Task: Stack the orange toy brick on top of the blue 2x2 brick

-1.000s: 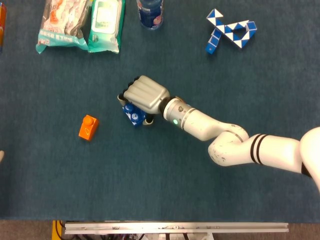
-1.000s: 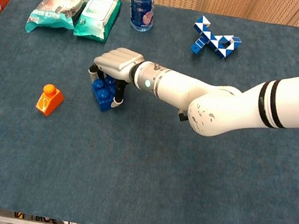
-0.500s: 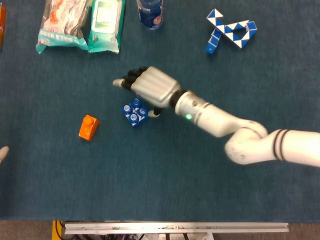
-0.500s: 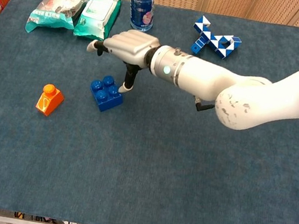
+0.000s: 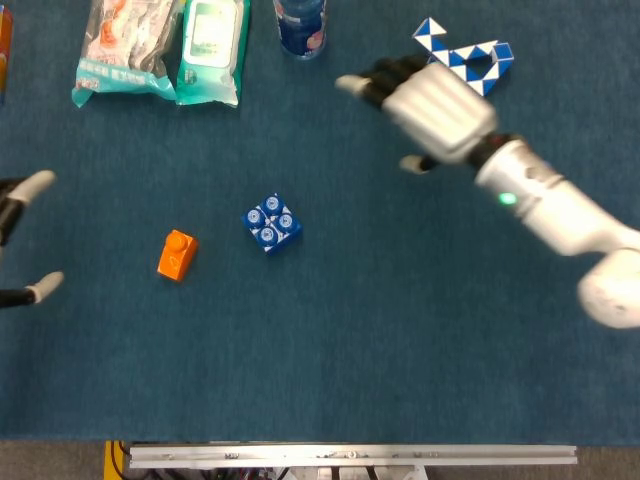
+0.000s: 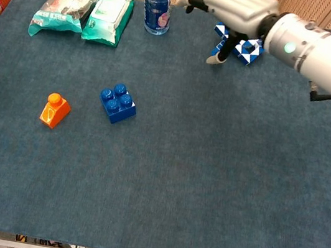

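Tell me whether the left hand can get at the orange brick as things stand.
Probably yes. The left hand is open at the table's left edge, and the orange brick lies apart from the blue brick, with only bare cloth between hand and brick.

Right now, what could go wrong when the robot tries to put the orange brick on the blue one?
The orange brick is small, so the left hand, whose fingers only just show at the table's edge, may tip or fumble it. The blue 2x2 brick sits loose on the cloth and could slide when pressed. The right hand hangs near the water bottle and could bump it.
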